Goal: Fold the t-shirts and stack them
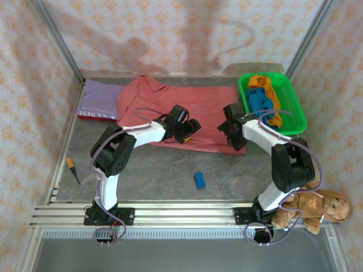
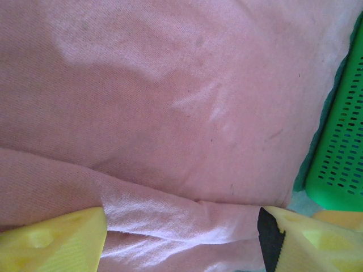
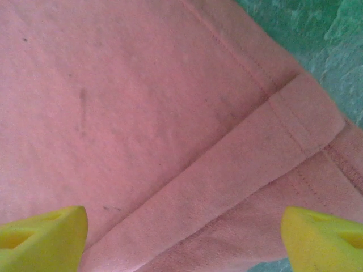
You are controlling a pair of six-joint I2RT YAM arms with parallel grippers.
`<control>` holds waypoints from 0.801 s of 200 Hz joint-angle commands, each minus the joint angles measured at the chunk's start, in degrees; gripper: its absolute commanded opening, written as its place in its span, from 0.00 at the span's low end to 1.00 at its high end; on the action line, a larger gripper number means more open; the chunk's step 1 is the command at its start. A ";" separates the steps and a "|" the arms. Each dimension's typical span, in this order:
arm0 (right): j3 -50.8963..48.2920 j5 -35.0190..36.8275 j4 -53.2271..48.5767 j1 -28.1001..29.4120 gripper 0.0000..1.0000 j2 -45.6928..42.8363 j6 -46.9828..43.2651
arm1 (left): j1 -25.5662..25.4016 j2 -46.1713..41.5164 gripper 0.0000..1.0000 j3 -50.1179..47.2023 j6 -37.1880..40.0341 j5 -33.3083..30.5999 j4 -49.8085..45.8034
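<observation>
On the table [image 1: 159, 170], the salmon-pink t-shirt [image 1: 195, 102] lies spread flat with its near hem doubled over. I read that as a fold edge ready for pinching. The left gripper [image 1: 189, 129] and right gripper [image 1: 228, 127] hover over it, elbows bent inward, jaws wide apart and empty.
</observation>
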 commanded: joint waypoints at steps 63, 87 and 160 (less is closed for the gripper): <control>1.80 1.59 -0.47 0.99 0.88 3.98 4.83 | -0.41 1.82 0.72 0.57 -1.26 -0.57 2.13; 1.89 2.13 -0.73 0.99 0.88 3.18 4.86 | -0.34 3.01 0.72 2.35 -1.76 -0.12 2.39; 1.58 2.03 0.11 1.04 0.88 2.98 4.25 | 1.29 5.87 0.72 7.95 -1.75 -0.28 0.99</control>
